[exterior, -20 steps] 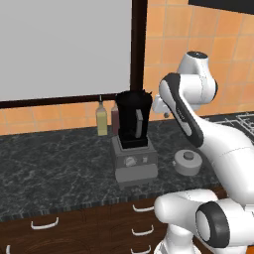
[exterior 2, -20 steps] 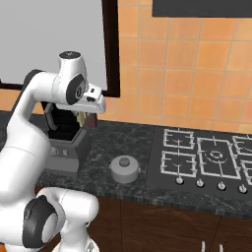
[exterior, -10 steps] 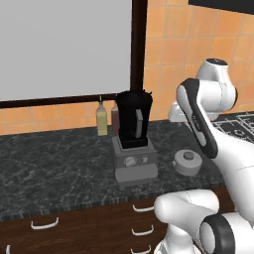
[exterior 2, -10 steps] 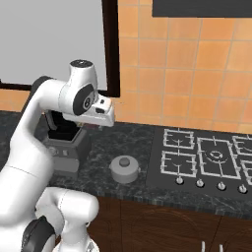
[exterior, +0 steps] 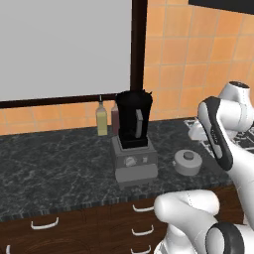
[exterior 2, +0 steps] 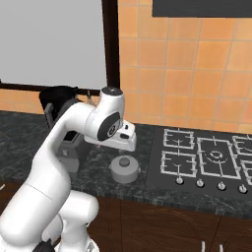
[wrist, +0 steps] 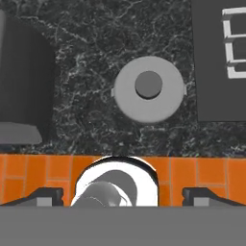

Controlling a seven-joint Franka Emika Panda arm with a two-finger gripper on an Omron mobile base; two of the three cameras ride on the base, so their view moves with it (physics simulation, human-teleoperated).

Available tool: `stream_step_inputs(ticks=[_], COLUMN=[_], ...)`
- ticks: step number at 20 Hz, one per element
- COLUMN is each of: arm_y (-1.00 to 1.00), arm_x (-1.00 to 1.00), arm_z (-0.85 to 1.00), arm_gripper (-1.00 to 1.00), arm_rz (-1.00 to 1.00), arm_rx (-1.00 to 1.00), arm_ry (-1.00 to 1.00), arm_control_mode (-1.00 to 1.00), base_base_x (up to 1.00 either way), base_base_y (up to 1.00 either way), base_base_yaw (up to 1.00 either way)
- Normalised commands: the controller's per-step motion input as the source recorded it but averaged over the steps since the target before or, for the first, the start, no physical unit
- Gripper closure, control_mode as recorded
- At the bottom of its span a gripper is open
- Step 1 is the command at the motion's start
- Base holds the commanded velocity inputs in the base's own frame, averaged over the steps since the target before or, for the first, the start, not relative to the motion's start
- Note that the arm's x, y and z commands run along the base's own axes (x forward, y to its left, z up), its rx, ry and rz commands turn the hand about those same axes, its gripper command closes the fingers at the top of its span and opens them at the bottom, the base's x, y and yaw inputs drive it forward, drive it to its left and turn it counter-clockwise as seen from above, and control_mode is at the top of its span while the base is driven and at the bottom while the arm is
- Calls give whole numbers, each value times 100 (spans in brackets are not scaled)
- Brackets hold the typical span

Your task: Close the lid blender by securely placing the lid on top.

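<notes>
The lid is a light-grey disc with a raised knob, lying flat on the dark marble counter to the right of the blender. The lid sits near the counter's front edge. The blender has a black jar with a grey handle on a boxy grey base with a dial, and its top is uncovered. My gripper hangs above the lid, pointing down, open, with nothing between its fingertips. The arm partly hides the blender.
A yellowish bottle and a reddish bottle stand against the tiled wall behind the blender. A gas hob lies to the right of the lid. Drawers run below the counter.
The arm has swung right, away from the blender's top, and the hand now hangs over the lid. The lid and blender have not moved.
</notes>
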Motion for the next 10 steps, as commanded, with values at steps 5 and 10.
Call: stream_step_inputs(ticks=[5, 10], arm_y=[-26, -2], arm_x=[36, 62], arm_z=[-52, -43], arm_gripper=[-100, -100], arm_rz=[0, -8], arm_rx=[1, 0], arm_ry=[9, 10], arm_control_mode=[-100, -100], base_base_x=[0, 0], base_base_y=[0, 0], base_base_yaw=[0, 0])
